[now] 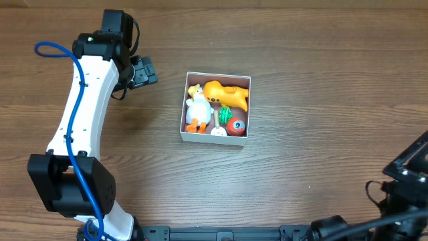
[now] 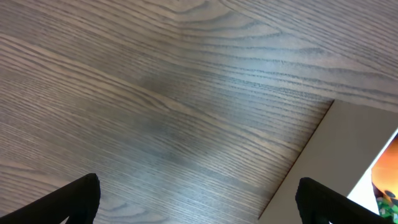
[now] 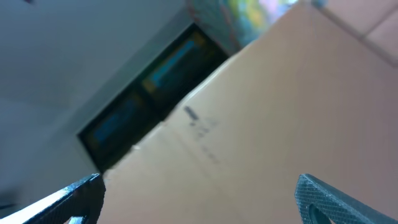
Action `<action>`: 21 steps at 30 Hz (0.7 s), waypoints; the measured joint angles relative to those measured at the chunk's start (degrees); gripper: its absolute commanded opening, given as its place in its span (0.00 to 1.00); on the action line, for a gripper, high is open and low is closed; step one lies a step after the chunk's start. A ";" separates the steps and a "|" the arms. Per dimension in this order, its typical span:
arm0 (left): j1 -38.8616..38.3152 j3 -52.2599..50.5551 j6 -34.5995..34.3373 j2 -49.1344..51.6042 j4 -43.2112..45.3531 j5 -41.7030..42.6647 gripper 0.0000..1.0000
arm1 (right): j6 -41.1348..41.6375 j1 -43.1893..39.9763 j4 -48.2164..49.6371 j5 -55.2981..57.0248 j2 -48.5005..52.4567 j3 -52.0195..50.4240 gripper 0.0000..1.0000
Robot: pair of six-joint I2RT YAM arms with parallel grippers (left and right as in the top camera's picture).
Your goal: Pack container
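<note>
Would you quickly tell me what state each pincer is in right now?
Left pincer: open, holding nothing, beside the container.
Right pincer: open, holding nothing.

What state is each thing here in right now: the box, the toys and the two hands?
container, lidless, upright, toys inside.
white duck toy, lying in the container.
orange toy, lying in the container beside the white duck toy.
red round toy, in a corner of the container.
left hand, open, empty, apart from the container.
right hand, open, empty.
</note>
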 measured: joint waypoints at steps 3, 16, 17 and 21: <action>0.00 0.00 0.00 0.00 -0.02 0.00 1.00 | 0.11 -2.95 -0.55 0.09 -4.92 -7.04 1.00; 0.00 0.00 0.00 0.00 0.00 0.00 1.00 | 2.67 -3.65 -0.20 0.13 -9.51 -25.46 1.00; 0.00 0.00 0.02 0.00 0.00 0.00 1.00 | 3.13 -3.65 -0.02 0.13 -9.55 -26.36 1.00; 0.00 0.00 0.00 0.00 0.00 0.00 1.00 | 4.07 -3.65 -0.07 0.15 -9.55 -30.21 1.00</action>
